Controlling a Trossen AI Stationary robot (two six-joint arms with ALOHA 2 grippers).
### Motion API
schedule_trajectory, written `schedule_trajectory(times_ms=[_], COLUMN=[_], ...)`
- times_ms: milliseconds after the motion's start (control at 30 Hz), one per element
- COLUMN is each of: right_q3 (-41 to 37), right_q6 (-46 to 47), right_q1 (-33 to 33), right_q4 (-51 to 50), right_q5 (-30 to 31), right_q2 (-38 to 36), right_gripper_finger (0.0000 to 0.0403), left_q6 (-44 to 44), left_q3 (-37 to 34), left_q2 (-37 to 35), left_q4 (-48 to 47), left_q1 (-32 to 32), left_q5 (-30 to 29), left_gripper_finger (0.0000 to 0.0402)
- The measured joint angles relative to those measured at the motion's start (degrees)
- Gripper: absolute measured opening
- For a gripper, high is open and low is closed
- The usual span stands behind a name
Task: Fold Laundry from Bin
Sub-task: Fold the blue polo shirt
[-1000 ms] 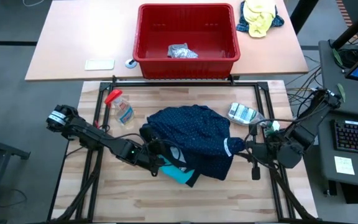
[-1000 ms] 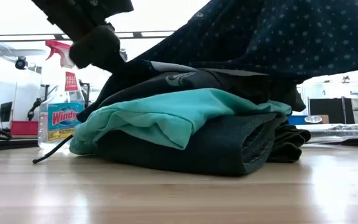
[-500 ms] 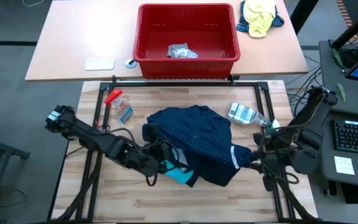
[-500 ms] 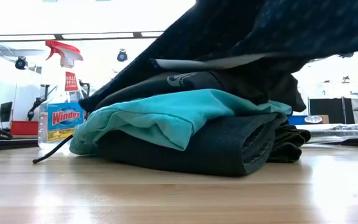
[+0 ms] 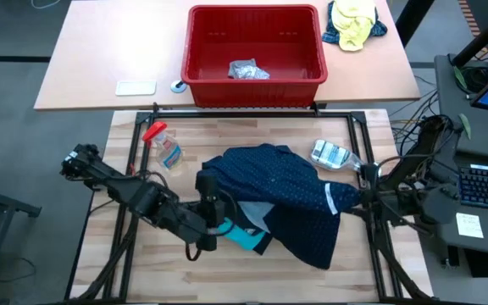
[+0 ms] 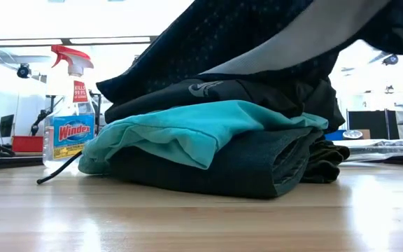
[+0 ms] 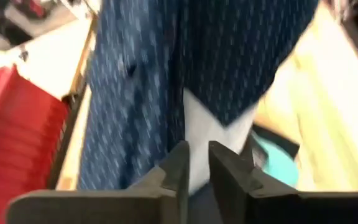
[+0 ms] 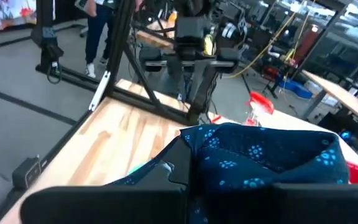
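One red bin [image 5: 255, 51], one spray bottle [image 5: 166, 148], four stacked garments [image 6: 215, 147]

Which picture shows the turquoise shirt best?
The low view: the turquoise shirt lies folded in the stack, its whole front edge showing. The high view shows only a corner poking from under the navy dotted shirt; the left wrist view, a blurred patch.

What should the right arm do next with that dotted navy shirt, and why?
Probably keep drawing it right, off the pile. The right gripper is shut on the navy shirt, which still drapes over the folded stack, and the left gripper looks barely parted beside it.
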Motion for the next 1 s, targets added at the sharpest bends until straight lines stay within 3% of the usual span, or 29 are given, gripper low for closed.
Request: schedule_trajectory(times_ms=[400,567,800,900,1000], right_q3=[-2.26,-2.26,-2.28,-2.28,-2.46], right_q6=[3.74,2.98,4.36,5.26,5.20], right_q1=[-0.02,-0.02,-0.04,-0.04,-0.04], right_q4=[-2.26,-2.25,-2.26,-2.25,-2.30], right_q5=[-0.08,-0.08,-0.06,-0.04,-0.04], right_q2=[1.59,2.81,3.43,3.43,3.43], right_gripper_finger=[0.0013,0.0013,0.0013,0.0013,0.0013], left_q6=[-16.63,-16.77,-15.02,-13.29,-12.37], left_q3=[-22.03,-29.30,-32.37,-32.37,-32.37], left_q2=[-0.02,-0.02,-0.03,-0.04,0.04], left_q4=[-0.26,4.82,6.00,5.99,6.01], left_q1=[2.86,5.76,7.07,7.08,7.26], left_q5=[-8.39,-13.19,-27.90,-29.20,-28.06], left_gripper_finger=[0.0222,0.0258,0.0232,0.0186,0.0109])
